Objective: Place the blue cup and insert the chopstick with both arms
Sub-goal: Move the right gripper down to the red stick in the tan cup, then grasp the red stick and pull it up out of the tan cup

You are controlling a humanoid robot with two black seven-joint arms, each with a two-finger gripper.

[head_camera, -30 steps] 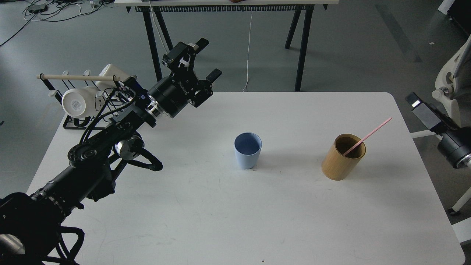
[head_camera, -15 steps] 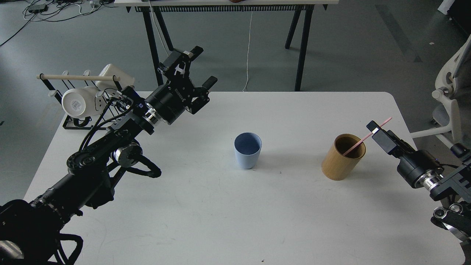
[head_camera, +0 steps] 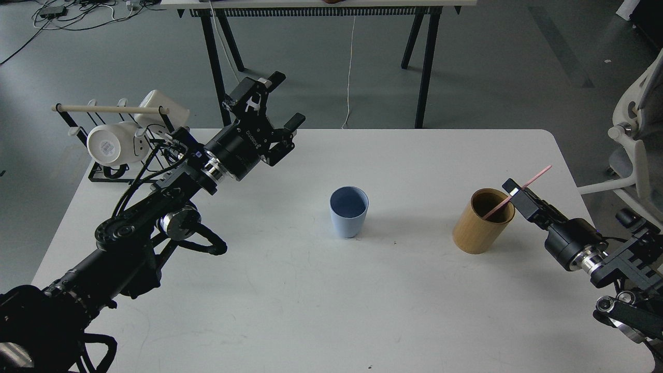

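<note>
The blue cup stands upright near the middle of the white table, empty. The pink chopstick leans out of a tan bamboo cylinder on the right, its top pointing up and right. My left gripper is open and empty, raised over the table's back left, well away from the cup. My right gripper is at the bamboo cylinder's right rim, right beside the chopstick's middle. It looks dark and narrow, so I cannot tell its fingers apart or whether they touch the stick.
A black rack with white mugs and a wooden bar stands at the table's left edge. A trestle table stands behind, and a white chair is at the right.
My right arm has come in from the right edge, down and leftward to the chopstick by the bamboo cylinder. My left gripper has drawn back slightly to the left. The cup has not moved.
</note>
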